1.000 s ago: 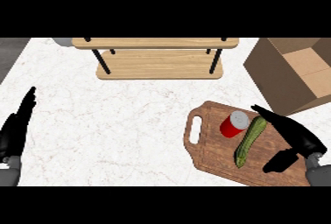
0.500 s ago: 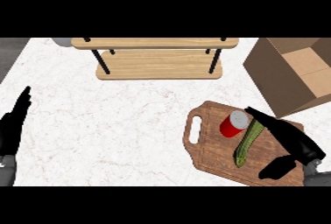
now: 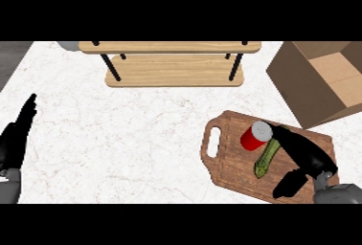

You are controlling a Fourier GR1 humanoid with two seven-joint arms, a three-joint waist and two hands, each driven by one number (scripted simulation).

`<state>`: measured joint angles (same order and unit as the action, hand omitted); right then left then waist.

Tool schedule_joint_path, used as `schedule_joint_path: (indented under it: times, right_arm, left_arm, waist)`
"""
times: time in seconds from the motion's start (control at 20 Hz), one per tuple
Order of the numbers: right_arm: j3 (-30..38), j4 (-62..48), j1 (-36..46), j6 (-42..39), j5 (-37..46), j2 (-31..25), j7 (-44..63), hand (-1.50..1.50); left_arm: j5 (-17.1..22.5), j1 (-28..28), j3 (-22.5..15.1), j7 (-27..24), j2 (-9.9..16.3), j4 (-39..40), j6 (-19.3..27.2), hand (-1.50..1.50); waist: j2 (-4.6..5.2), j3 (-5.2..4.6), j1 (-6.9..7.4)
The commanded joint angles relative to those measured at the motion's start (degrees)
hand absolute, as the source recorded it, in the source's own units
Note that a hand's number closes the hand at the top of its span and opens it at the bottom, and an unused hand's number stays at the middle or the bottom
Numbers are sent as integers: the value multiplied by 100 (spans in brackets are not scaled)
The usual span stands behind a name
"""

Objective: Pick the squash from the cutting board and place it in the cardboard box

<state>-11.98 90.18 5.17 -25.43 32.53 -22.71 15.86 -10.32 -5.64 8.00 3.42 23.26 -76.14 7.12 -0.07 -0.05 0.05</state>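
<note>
At the lower right edge, the right hand (image 3: 305, 154) comes up from its grey forearm and lies over the cutting board (image 3: 230, 165), its black fingers stretched straight toward the upper left, their tips reaching the top end of the squash (image 3: 266, 159), while the thumb points down and away, toward the board's near edge. The fingers lie alongside the squash's right side, extended and not curled round it; whether they press on it cannot be told. The squash is a slim green piece lying on the board, slanted from lower left to upper right, its upper end tucked just beside a red can (image 3: 255, 137) with a grey lid that also stands on the board. The board itself sits tilted on the white marbled counter (image 3: 127, 143), its handle slot toward the left. At the lower left edge, the left hand (image 3: 17, 139) rests with fingers straight and pointing up, holding nothing, well apart from the board. Farther back at the right, the cardboard box (image 3: 322, 81) stands open, beyond the board's far corner and apart from it. At the far middle of the counter is a wooden shelf (image 3: 173, 69) on thin black legs.
</note>
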Motion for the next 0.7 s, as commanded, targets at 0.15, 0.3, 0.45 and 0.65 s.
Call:
schedule_joint_path:
  times: [0.15,0.3,0.45,0.65]
  right_arm:
    - [139,-1235,388,399,604,335,-351,150]
    - [41,-1078,448,1207,1185,266,-723,150]
    - [218,-1246,594,1380,1355,272,-750,150]
    - [94,-1438,503,2255,1889,518,-878,150]
  left_arm:
    - [-125,251,108,-30,-109,-265,-72,0]
    - [-158,-344,81,-58,-212,396,-47,0]
    - [-259,-3,-81,373,-344,-464,-19,0]
    - [-245,-589,163,-50,-189,602,-108,0]
  waist:
    - [9,7,28]
    - [17,5,-12]
    - [4,7,23]
    - [19,4,-33]
